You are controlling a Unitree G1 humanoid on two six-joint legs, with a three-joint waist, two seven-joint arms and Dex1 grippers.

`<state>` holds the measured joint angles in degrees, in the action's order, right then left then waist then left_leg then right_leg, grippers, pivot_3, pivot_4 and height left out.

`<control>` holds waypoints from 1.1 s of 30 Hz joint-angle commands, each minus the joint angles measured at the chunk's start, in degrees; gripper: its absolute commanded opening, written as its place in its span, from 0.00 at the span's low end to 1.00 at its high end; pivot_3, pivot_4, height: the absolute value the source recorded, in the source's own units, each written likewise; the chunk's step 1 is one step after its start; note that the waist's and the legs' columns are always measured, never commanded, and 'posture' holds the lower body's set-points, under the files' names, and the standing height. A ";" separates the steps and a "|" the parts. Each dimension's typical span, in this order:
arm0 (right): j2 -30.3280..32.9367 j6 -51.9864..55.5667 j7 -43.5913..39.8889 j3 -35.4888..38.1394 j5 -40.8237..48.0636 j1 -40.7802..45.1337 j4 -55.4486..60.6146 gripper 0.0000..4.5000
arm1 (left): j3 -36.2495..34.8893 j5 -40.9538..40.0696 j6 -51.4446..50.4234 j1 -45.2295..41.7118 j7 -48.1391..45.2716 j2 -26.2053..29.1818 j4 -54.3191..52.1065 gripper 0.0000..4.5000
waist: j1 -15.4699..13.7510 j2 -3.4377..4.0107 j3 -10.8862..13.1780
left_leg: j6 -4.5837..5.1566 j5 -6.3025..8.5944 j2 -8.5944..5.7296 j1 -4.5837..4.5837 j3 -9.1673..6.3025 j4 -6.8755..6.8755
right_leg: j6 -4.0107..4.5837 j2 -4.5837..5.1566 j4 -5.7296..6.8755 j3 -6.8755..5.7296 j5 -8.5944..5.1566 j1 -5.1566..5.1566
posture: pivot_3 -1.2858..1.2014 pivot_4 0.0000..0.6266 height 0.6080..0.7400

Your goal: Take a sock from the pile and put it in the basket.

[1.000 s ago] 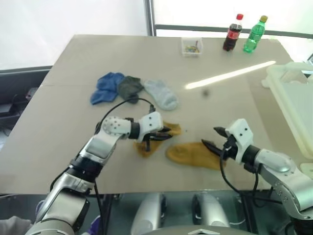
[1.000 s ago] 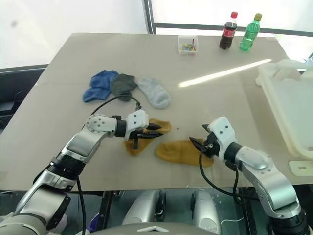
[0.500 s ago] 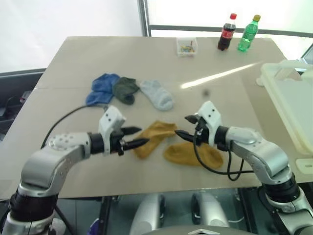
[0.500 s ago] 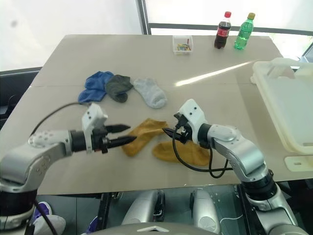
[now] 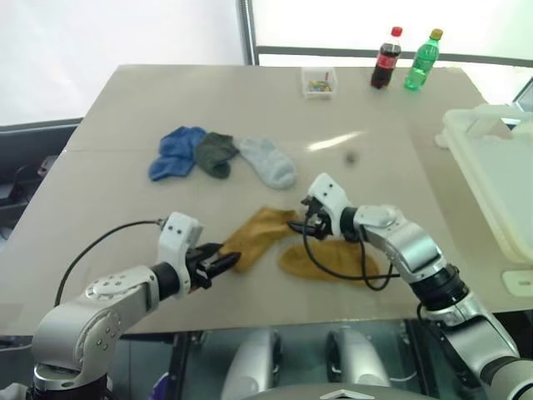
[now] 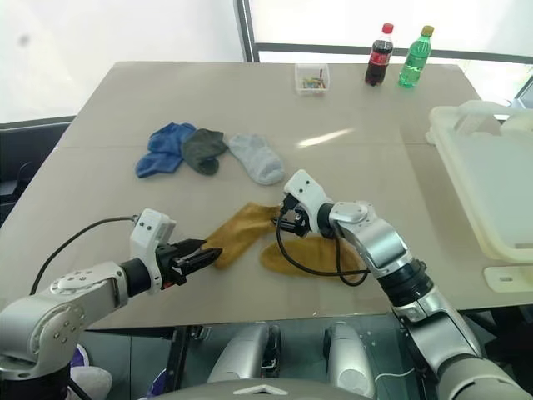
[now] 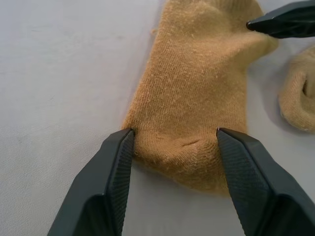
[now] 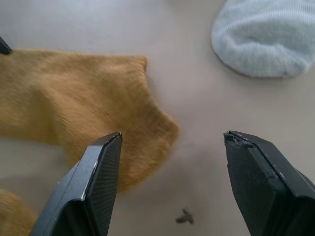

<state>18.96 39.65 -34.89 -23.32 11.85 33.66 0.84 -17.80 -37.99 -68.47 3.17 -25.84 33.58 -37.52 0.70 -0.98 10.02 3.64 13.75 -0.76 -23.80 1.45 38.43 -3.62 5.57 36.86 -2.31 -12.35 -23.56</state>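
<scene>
While both grippers meet at 1 mustard sock, the white basket waits at the table's right edge.
The left gripper has its jaws spread astride the sock's near end; the right gripper stands spread over its far end. A 2nd mustard sock lies just beside; blue, dark green and grey socks lie farther back.

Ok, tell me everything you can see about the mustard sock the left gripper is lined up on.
The mustard sock is a ribbed knit ankle sock lying flat and slanted on the table, apart from the second mustard sock. The left gripper, open, straddles its near end; the right gripper, also open, hovers at its far end.
</scene>
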 commanded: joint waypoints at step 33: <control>2.16 15.98 10.44 14.53 -0.31 -15.78 29.93 0.53 | 16.47 13.60 27.41 -26.34 -20.63 5.24 30.85 0.72 | -0.17 0.15 -0.09 | 0.23 0.12 0.02 -0.22 0.06 -0.12 | 0.02 0.01 -0.07 -0.02 -0.03 -0.18 | 0.52 0.24 0.91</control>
<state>20.71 56.11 -24.53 -10.48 10.81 17.80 27.32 1.35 -22.60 -39.66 -24.28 -47.17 38.38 -3.37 0.52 -0.83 9.93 3.87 13.87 -0.75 -24.02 1.51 38.31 -3.60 5.58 36.79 -2.34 -12.38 -23.74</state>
